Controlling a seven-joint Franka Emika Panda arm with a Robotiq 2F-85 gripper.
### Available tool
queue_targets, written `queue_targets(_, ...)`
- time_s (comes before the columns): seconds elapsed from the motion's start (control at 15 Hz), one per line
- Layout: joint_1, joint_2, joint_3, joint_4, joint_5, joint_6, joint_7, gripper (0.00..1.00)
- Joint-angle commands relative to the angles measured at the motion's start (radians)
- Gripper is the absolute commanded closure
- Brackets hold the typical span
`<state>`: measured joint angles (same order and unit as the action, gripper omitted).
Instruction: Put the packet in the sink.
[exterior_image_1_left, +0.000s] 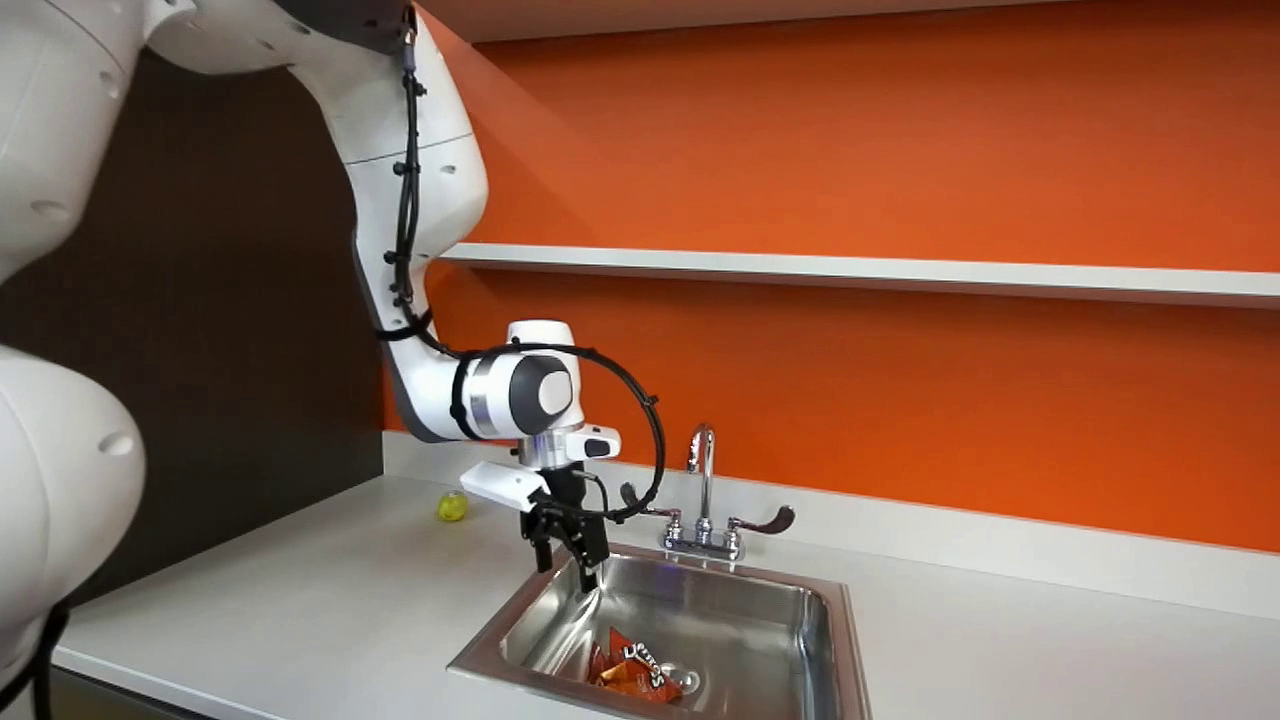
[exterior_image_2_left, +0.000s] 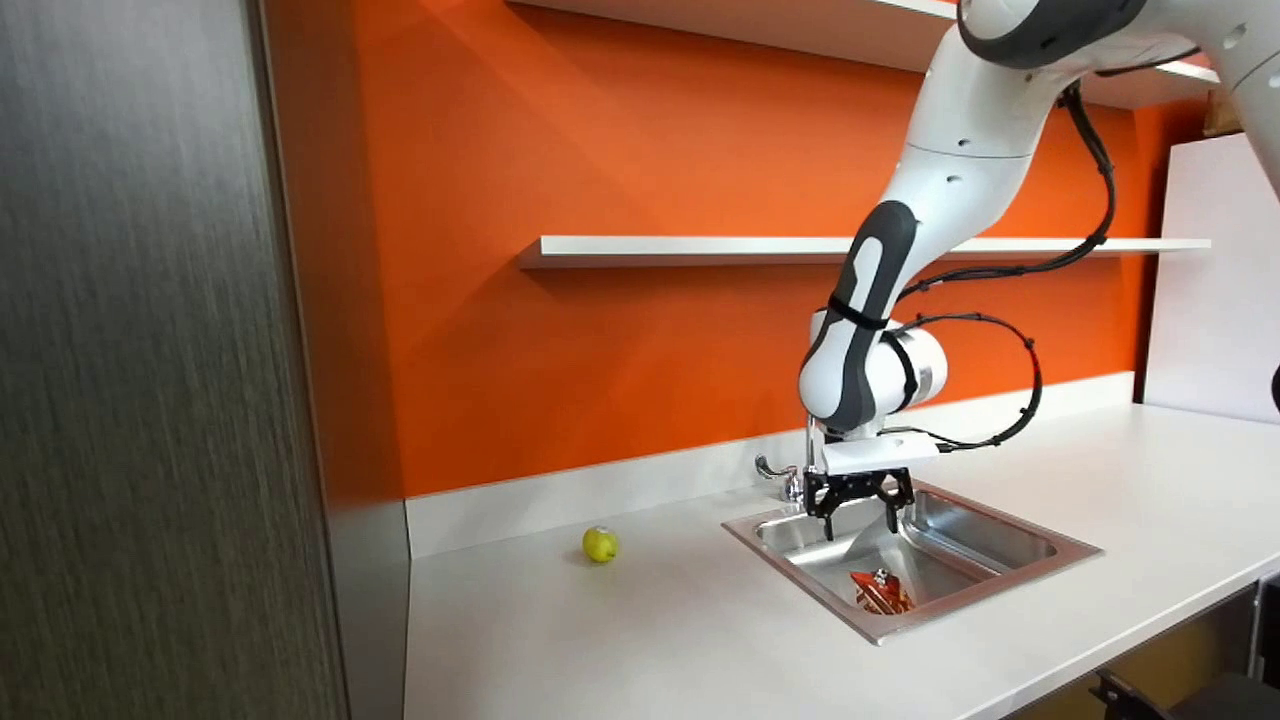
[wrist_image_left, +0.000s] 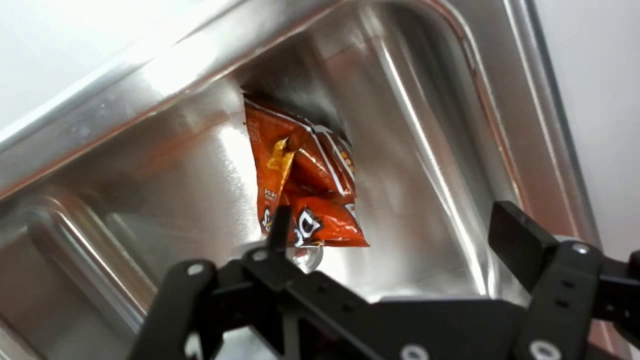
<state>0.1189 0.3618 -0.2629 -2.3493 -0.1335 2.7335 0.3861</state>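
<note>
Packet (wrist_image_left: 312, 170) (1, crumpled) lies inside the sink (exterior_image_1_left: 750, 625).

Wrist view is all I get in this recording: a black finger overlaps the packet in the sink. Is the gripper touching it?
Observer: No. Both exterior views show the gripper above the packet, with a gap between them.
Operator: Anything tall nearby that I can't see?
Observer: Yes. In an exterior view a chrome faucet stands at the edge of the sink nearest the orange wall.
Operator: And anything loose farther off?
Observer: A small yellow-green round object sits on the counter, beside the sink and apart from it.
</note>
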Motion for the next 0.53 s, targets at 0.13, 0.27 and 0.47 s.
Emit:
queue_targets(0.13,-0.027,-0.229,0.047,-0.183,-0.043,-0.055,-0.078,0.0)
queue_targets(0.27,-0.032,-0.298,0.06,-0.233,-0.081,-0.084,-0.074,0.0)
queue_targets(0.47,-0.049,-0.397,0.088,-0.299,-0.134,-0.145,-0.064,0.0)
